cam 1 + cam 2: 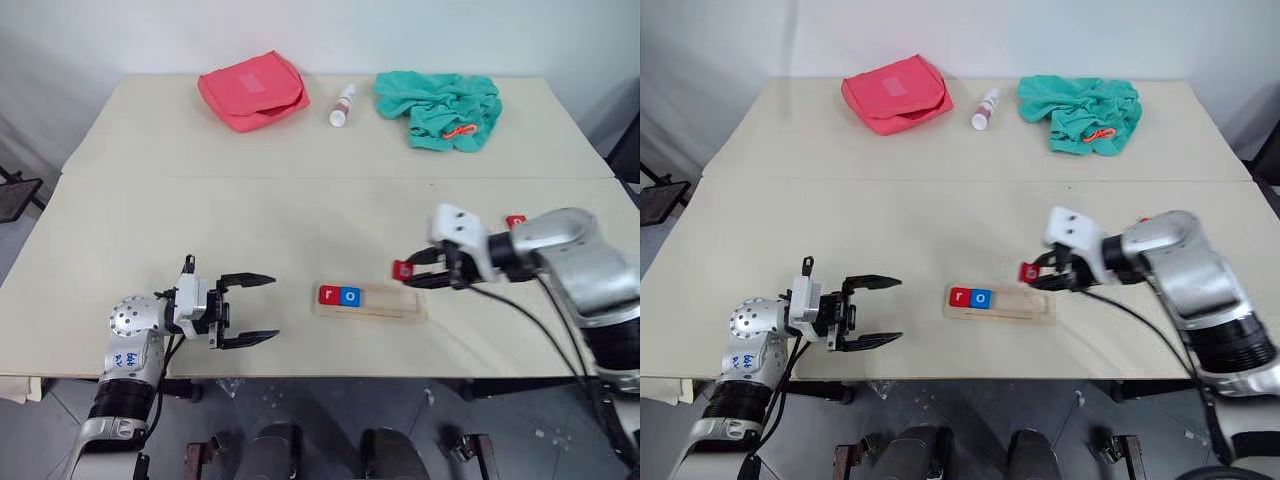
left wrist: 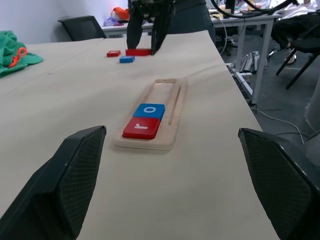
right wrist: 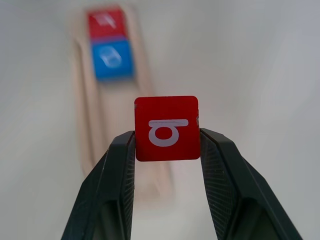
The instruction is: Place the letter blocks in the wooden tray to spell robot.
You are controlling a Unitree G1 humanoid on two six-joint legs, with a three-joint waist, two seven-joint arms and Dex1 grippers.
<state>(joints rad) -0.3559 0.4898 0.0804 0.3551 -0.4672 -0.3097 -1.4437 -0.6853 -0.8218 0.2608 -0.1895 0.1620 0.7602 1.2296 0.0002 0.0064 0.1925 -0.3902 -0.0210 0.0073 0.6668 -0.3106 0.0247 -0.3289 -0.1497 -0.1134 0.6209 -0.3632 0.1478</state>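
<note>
Pale wooden tray (image 1: 370,301), lower centre of head view, holds red r tile (image 1: 329,295) and blue o tile (image 1: 351,296) at left end. Right gripper (image 3: 167,145) pinches red b tile (image 3: 167,128) above tray's right end. Left gripper (image 1: 248,310), lower left, gapes empty. Two tiles (image 2: 120,56) left loose on table; three slots unfilled.

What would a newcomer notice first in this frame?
The right end effector pinching a red b block just above the table, near the wooden tray. In the tray's left end sit a red r block and a blue o block. The left end effector waits open.
</note>
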